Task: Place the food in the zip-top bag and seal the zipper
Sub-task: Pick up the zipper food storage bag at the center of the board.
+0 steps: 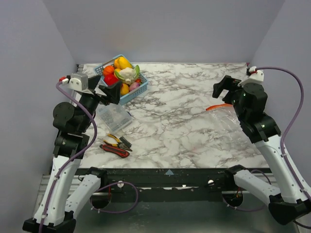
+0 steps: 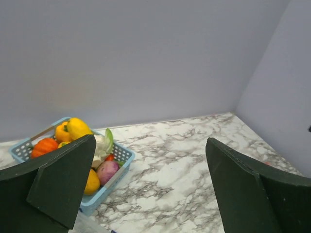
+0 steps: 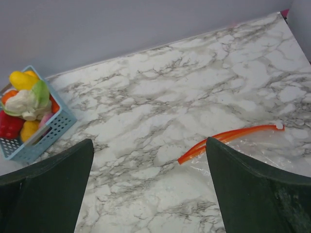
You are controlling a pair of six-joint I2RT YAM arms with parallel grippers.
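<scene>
While none of the food (image 1: 124, 73) is yet in the zip-top bag (image 1: 226, 119), both arms hang above the table (image 1: 180, 131) with nothing in them: the left gripper (image 1: 112, 92) has its jaws wide apart just beside the near corner of the blue basket (image 1: 101, 68), and the right gripper (image 1: 222, 87) is equally spread, poised over the bag's far end. That split looks deliberate, as each arm sits nearest the thing it would most easily handle. The basket stands at the far left of the table and is heaped full, with a yellow pepper (image 1: 122, 62) on top, a white cauliflower (image 1: 127, 74) with green leaves at the centre, red and orange pieces to the left, and a purple onion (image 1: 134, 86) and a yellow fruit against the near wall. The bag lies flat and limp at the right, well apart from the basket, and nothing shows inside it. Its orange-red zipper (image 3: 228, 136) runs along the edge facing the far wall, and from the right wrist view the two strips seem slightly parted at one end, so the mouth is probably unsealed. A small clear packet (image 1: 114, 116) of grey bits, a red utility knife and yellow-handled pliers (image 1: 115, 144) lie in front of the left arm.
</scene>
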